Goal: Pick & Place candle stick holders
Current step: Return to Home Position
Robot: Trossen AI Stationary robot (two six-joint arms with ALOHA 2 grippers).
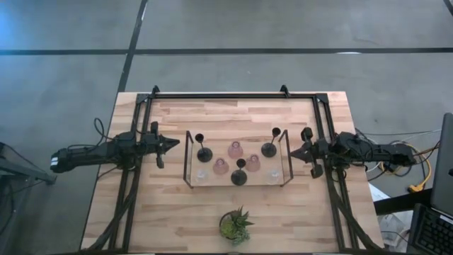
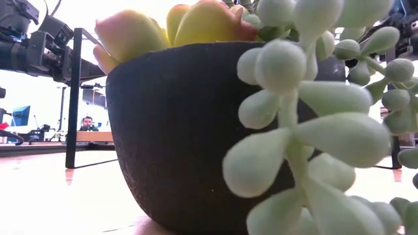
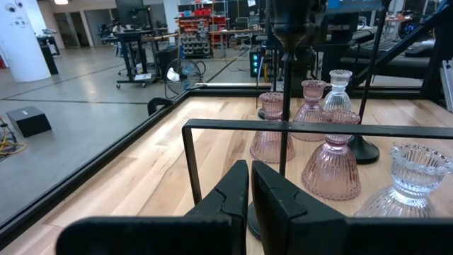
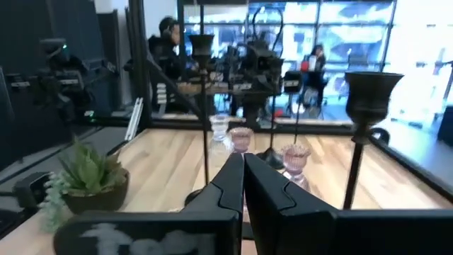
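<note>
Your left gripper [image 1: 172, 145] closed, empty, by the left edge of the tray [image 1: 188, 159], right gripper [image 1: 295, 151] the same by its right edge, candle stick holders [image 1: 235, 150] inside.

Was a pale plank desk [image 1: 170, 212], crossed along the edge at the high view's top by a black metal bar [image 1: 226, 95]. Bore at its middle a black wire-framed wooden tray [image 1: 187, 157] and, near the opposite edge, a green potted plant [image 1: 236, 226], well apart from the tray. Held on the tray three black holders [image 1: 204, 153], three pink glass holders [image 1: 235, 149] clustered centrally, and two clear glass holders [image 1: 202, 173] toward the plant-side corners.
</note>
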